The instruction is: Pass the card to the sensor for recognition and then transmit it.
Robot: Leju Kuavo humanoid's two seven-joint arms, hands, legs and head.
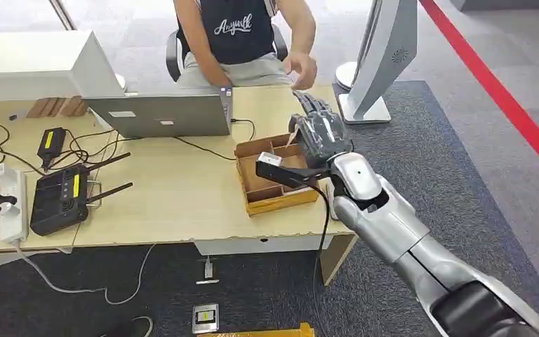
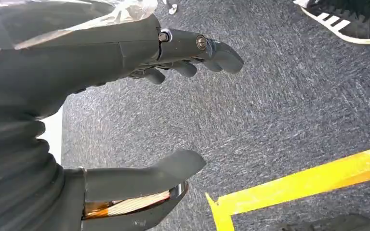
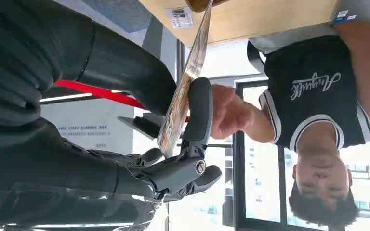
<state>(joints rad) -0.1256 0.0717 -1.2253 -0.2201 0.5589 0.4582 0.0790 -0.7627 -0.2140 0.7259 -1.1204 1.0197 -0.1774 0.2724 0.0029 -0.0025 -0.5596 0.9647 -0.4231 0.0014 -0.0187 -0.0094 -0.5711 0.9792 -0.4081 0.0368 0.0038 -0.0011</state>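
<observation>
Right hand (image 1: 321, 133) holding a thin glossy card (image 3: 183, 86) over the counter's right end, toward a seated person.

Its dark fingers and thick grey thumb (image 3: 198, 115) pinch the card edge-on, and in the right wrist view the person's hand (image 3: 227, 111) is just beside the thumb, close to the card. From the head view, the right hand sits right of centre, above a brown cardboard tray with compartments (image 1: 275, 184) on the light wooden counter (image 1: 175, 203). A grey open laptop (image 1: 160, 114) stands at the upper middle, and a black router with antennas (image 1: 62, 199) lies at the left. The left hand (image 2: 139, 115) hangs over grey carpet (image 2: 279, 110) with its fingers spread apart and nothing between them; a yellow floor line (image 2: 308, 180) runs across the lower right.
</observation>
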